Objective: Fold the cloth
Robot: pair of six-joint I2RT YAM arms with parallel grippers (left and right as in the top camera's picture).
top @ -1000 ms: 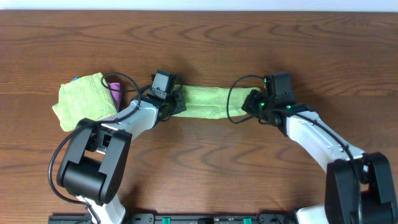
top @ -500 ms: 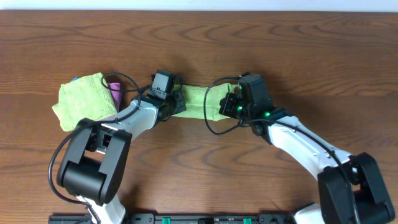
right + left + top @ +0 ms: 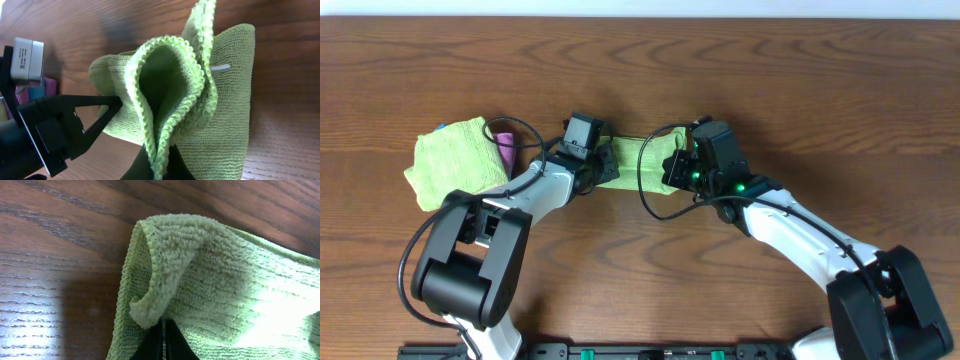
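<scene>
The lime-green cloth (image 3: 638, 160) lies in a short band on the table's middle. My left gripper (image 3: 607, 166) is shut on its left end, where a fold of cloth (image 3: 165, 280) stands up pinched between the black fingertips (image 3: 172, 340). My right gripper (image 3: 672, 166) is shut on the other end, lifted and carried over the cloth toward the left one. In the right wrist view the hemmed edges of the cloth (image 3: 180, 95) bunch up between the fingers (image 3: 175, 162), a small white label (image 3: 220, 67) shows, and the left gripper (image 3: 70, 125) sits close by.
A fluffier yellow-green terry cloth (image 3: 455, 160) lies folded at the left, with a pink-purple cloth (image 3: 504, 148) tucked against its right side, close to my left arm. The brown wooden table (image 3: 820, 80) stretches around.
My right gripper has travelled left with its end of the cloth, shortening the green band by about half. The left gripper has stayed put.
</scene>
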